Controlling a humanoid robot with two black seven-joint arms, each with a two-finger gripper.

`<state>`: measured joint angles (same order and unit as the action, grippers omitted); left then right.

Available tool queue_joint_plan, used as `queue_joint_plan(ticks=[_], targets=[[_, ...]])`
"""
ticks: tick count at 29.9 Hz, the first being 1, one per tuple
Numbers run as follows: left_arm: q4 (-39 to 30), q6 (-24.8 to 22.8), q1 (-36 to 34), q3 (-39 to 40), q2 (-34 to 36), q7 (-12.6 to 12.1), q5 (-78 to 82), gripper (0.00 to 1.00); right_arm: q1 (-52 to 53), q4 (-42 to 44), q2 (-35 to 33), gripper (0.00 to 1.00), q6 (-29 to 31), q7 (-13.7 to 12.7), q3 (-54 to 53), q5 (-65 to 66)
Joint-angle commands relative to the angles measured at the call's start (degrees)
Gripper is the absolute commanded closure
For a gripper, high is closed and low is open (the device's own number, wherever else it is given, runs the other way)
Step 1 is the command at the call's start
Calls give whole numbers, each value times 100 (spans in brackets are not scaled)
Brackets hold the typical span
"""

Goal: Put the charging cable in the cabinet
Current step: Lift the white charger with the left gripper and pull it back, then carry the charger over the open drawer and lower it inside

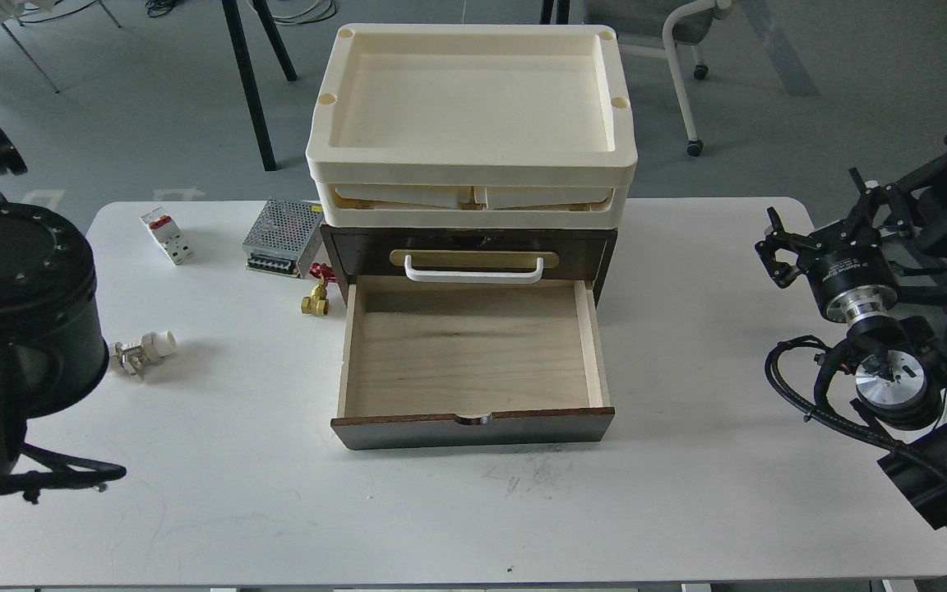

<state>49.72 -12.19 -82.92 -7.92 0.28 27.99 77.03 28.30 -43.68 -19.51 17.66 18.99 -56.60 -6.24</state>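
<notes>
Cabinet [473,255] sat mid-table [687,493], lower drawer [473,362] pulled out, pale inside bare. Charging cable nowhere in view. Cream trays [473,156] stacked on cabinet top. Right gripper [778,247] hovered off table's right edge, fingers spread. Left gripper out of view; only bulky arm segment [13,304] showed at left. Breaker [166,236] and silver power-supply box [283,237] lay left of cabinet.

Dark brown wooden cabinet [473,247]: one
Pale wood drawers pulled open [473,353]: one
Cream plastic trays [471,99] stacked on top: two
Perforated silver metal power-supply boxes [283,237]: one
Small white breakers with a red switch [166,236]: one
Brass valves [316,301]: one
White-tipped metal fittings [143,349]: one
</notes>
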Motion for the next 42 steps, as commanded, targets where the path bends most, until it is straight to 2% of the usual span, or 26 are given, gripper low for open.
queue_joint_plan(ticks=[1,5,10,13,17,20,26,34,36,42], targets=[[-93,-826,-470,1,-28,1,-336,100,-17,-18,0,0,0,0,0,0],[-804,-1581,-910,1,16,1,-917,100,-17,-18,9,0,0,0,0,0],[-2560,-1581,-1191,-8,1183,1,-1111,100,-26,-18,9,0,0,0,8,0],[-4001,-1581,-1481,1,1939,1,-1103,100,-26,-18,0,0,0,0,8,0],[-6284,-1581,-1982,19,3011,1,-1076,100,-26,-18,9,0,0,0,8,0],[-7553,-1581,-2176,27,3505,1,-980,100,-26,-18,0,0,0,0,8,0],[-8986,-1581,-2510,89,3462,1,-119,100,-26,-9,0,0,0,0,8,0],[-11122,-1110,-2748,98,3181,1,215,100,0,17,-9,0,0,0,8,0],[-11649,-978,-2748,106,3049,1,391,100,0,17,-9,0,0,0,0,0],[-12846,-1031,-2704,106,2513,1,462,100,0,8,-9,0,0,0,0,0]])
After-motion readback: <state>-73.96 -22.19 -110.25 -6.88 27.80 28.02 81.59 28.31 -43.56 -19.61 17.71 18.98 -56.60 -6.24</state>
